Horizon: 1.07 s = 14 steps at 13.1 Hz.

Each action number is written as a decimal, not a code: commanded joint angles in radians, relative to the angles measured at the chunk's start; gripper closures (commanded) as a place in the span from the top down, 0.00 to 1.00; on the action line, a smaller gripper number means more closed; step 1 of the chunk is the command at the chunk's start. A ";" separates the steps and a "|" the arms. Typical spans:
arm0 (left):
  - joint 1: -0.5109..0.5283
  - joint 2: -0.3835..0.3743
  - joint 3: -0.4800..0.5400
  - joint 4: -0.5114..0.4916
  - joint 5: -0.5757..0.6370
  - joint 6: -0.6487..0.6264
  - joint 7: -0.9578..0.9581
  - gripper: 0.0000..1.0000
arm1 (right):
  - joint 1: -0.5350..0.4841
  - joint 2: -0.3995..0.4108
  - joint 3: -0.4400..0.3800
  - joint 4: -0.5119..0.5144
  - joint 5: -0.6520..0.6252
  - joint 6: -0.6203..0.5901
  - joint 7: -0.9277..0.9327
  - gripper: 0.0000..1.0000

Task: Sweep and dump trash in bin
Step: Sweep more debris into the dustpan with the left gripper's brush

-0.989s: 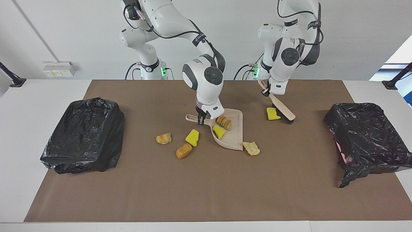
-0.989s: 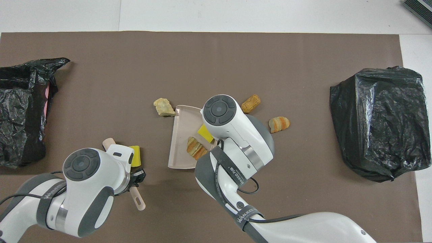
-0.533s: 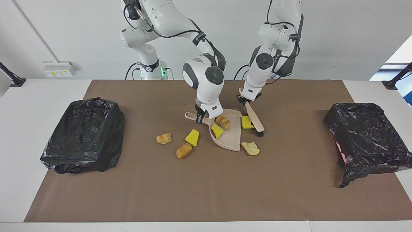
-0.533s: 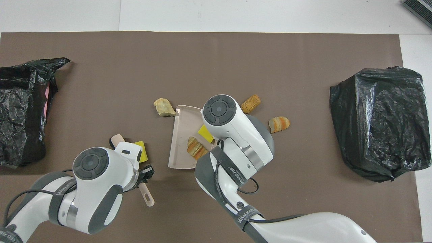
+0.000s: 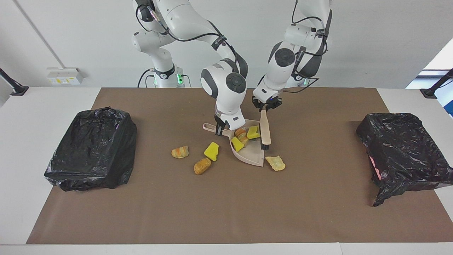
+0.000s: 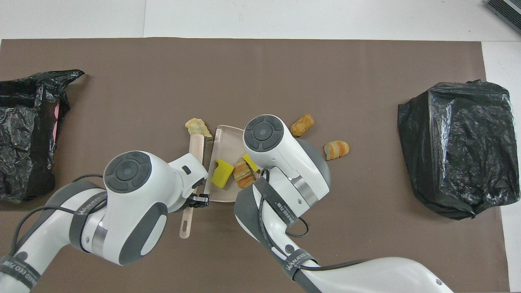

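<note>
Leaning left arm point(image 5: 283, 63), brush point(image 5: 264, 131) at dustpan point(image 5: 253, 154).

3 trash lumps point(image 6: 234, 171) in beige dustpan point(image 6: 224, 140), brush point(image 6: 196, 150) alongside

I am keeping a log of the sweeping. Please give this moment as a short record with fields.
dustpan: beige, mid-mat, held at its handle by right gripper
brush: at the pan's mouth, held by left gripper
in pan: two yellow chunks, one bread piece
on mat: four pieces
bins: two black-bagged, one at each end
</note>
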 commanded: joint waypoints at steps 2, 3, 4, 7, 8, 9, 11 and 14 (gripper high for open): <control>0.118 0.104 -0.006 0.136 0.013 -0.040 0.130 0.00 | -0.003 -0.016 0.006 -0.025 -0.035 -0.011 0.044 0.00; 0.147 0.144 -0.007 0.186 0.059 -0.045 0.136 0.00 | -0.004 -0.017 0.006 -0.026 -0.034 -0.008 0.050 0.00; 0.161 0.198 -0.008 0.240 0.102 -0.050 0.169 0.00 | -0.003 -0.017 0.006 -0.026 -0.034 -0.005 0.052 0.00; 0.208 0.253 -0.006 0.270 0.140 -0.030 0.338 0.00 | -0.003 -0.017 0.006 -0.028 -0.034 -0.005 0.064 0.00; 0.205 0.249 -0.006 0.259 0.143 -0.034 0.379 0.00 | -0.003 -0.019 0.006 -0.030 -0.034 -0.005 0.071 0.00; 0.193 0.240 -0.007 0.233 0.144 -0.036 0.393 0.00 | -0.003 -0.019 0.006 -0.030 -0.034 -0.005 0.072 0.00; 0.175 0.208 -0.012 0.176 0.142 -0.043 0.426 0.00 | -0.003 -0.019 0.006 -0.030 -0.032 -0.005 0.072 0.00; 0.143 0.180 -0.018 0.138 0.130 -0.062 0.534 0.00 | -0.004 -0.019 0.006 -0.030 -0.030 -0.002 0.073 0.00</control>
